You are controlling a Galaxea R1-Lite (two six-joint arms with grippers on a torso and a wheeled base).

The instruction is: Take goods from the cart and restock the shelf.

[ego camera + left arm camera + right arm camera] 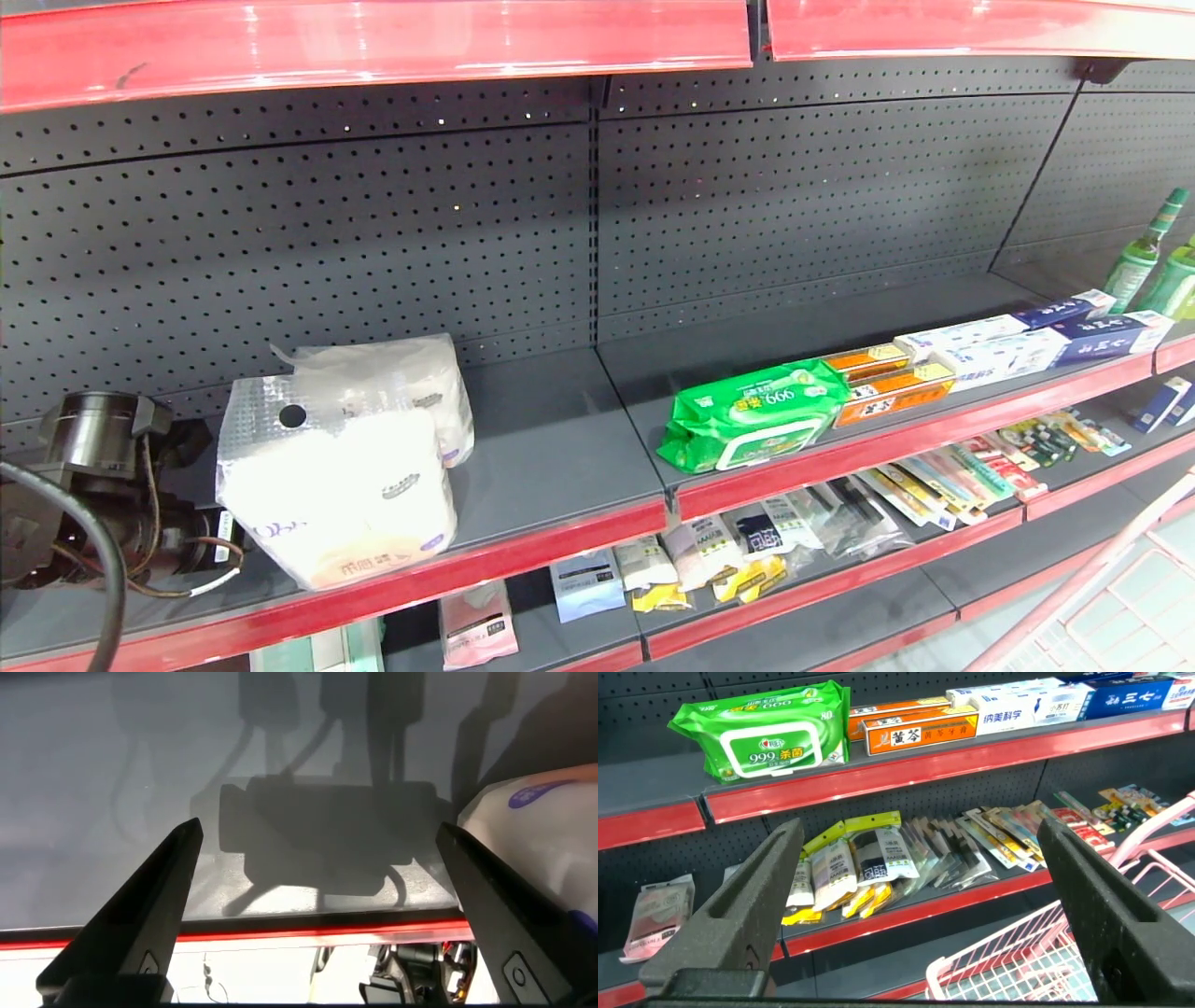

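Two white tissue packs stand on the left of the grey shelf [560,439], the front pack [336,485] near the red edge and the other [411,383] behind it. My left arm [103,485] hangs over the shelf's left end, just beside the front pack. The left gripper [320,831] is open above bare shelf with nothing between its fingers, and the tissue pack [542,831] lies outside one finger. My right gripper [920,826] is open and empty, away from the shelf front, facing the lower shelves and the pink cart [1036,961].
A green wet-wipes pack [752,415] lies on the shelf's right section beside orange boxes [882,378], white and blue boxes [999,345] and green bottles [1144,252]. Small hanging packets [709,551] fill the shelf below. The cart's rim [1111,607] shows at the lower right. Bare shelf lies mid-way.
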